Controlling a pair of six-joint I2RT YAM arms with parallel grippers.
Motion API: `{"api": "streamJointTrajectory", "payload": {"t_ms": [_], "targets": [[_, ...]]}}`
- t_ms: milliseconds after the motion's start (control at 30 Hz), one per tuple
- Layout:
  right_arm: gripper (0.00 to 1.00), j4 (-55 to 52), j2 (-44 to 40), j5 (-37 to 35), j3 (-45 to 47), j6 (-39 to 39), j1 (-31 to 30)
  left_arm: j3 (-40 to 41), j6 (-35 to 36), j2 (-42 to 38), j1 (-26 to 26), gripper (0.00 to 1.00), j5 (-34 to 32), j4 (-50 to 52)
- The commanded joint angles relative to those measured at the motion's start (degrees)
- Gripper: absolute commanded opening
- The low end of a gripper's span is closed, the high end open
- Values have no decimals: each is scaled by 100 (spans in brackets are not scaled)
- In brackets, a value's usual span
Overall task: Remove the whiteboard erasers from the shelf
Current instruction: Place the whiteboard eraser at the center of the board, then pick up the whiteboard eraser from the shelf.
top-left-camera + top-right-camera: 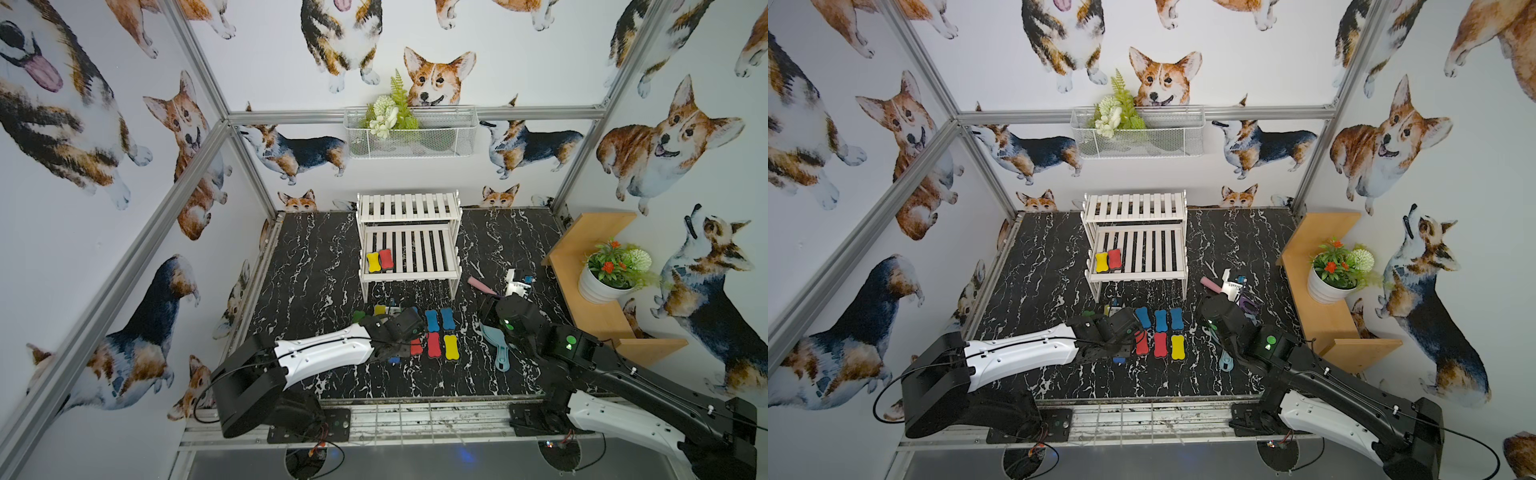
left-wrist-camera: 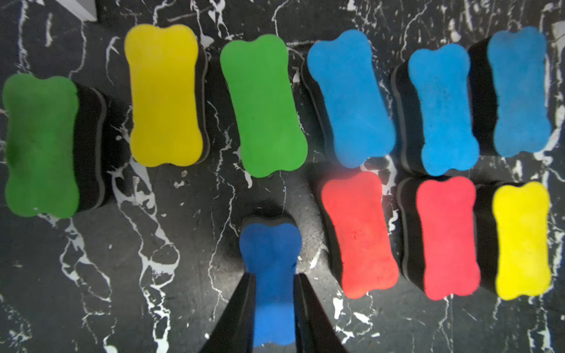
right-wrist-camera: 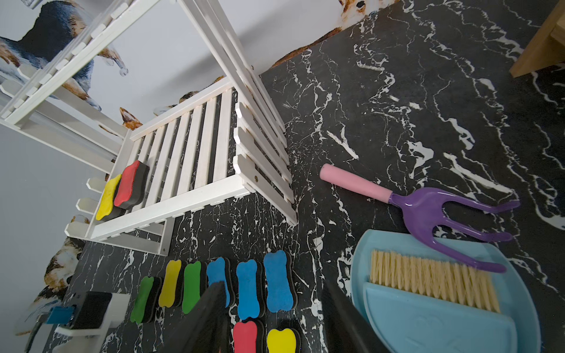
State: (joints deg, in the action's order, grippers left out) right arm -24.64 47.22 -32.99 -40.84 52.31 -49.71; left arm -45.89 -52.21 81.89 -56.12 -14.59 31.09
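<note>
**Eraser in the left grip, two more waiting on the shelf**

In both top views the shelf (image 1: 415, 249) stands at the back of the table (image 1: 311, 270), its upper tier bare. A yellow eraser (image 1: 373, 262) and a red eraser (image 1: 386, 258) lie side by side, touching, at the left end of the lower tier. The left arm (image 1: 324, 353) reaches over the rows of erasers on the table in front.

In the left wrist view the left gripper (image 2: 275, 276) is clamped on a dark blue eraser (image 2: 270, 244), jaws on its long sides. It is just beside a red neighbour (image 2: 359, 233). Nine others lie felt-down in two rows. Whether the held one touches the marble, I cannot tell.

In the right wrist view the right gripper (image 3: 273, 285) hangs with jaws partly apart and nothing between them, near the dustpan (image 3: 357, 275).

The step in hand looks like setting this eraser down. That calls for a release that does not nudge the red neighbour. Next comes a reach to the lower tier. The pair there touch, so the jaws must take one without dragging the other.
</note>
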Motion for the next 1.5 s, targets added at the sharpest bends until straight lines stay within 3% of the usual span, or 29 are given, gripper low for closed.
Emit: {"api": "streamJointTrajectory", "payload": {"t_ms": [0, 133, 367, 533, 767, 900, 1467], "targets": [[56, -103, 6, -111, -20, 61, 14, -93, 62, 174, 2, 27, 99, -93], [57, -117, 26, -93, -40, 40, 23, -275, 146, 227, -4, 27, 36, 81], [57, -58, -4, -19, -71, -67, 32, -465, 405, -948, 4, 51, -447, 451], [57, -2, 55, 38, -133, -132, 32, -1250, 1176, -1095, 385, 62, -115, 824], [57, 93, 141, 165, -122, -198, 34, -2524, 2332, -813, 1944, 66, 792, 1027], [57, 103, 232, 214, -150, -252, 32, -2899, 2606, -302, 2052, 66, 674, 1024], [57, 162, 261, 203, -82, -239, 32, -3092, 2869, 760, 2307, 62, 105, -64]]}}
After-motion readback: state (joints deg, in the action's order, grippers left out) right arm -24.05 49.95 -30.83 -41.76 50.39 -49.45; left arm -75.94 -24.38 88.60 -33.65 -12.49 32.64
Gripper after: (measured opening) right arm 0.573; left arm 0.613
